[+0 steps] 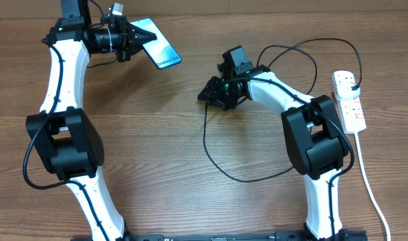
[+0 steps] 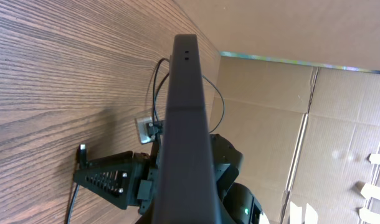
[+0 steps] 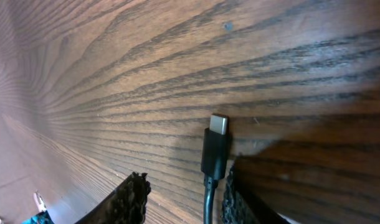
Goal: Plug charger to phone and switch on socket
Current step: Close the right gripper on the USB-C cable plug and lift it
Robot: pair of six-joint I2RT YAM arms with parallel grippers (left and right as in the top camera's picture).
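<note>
Step in hand: pick-up of the charger (image 1: 205, 144) connector. Left pincer (image 1: 132, 41) is clamped on the phone (image 1: 158, 47) at the far left. Right pincer (image 3: 182, 190) is spread, the connector tip (image 3: 216, 143) lying on the worktop (image 1: 157, 134) between its fingers. Socket (image 1: 348, 100) lies well apart, at the right. Next you should close on the tip, then line it up with the phone's port.

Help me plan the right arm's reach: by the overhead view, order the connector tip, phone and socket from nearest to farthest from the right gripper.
1. The connector tip: between the fingers of the right gripper.
2. The phone: off to the far left, held by the left gripper.
3. The socket: far out on the right side.
</note>
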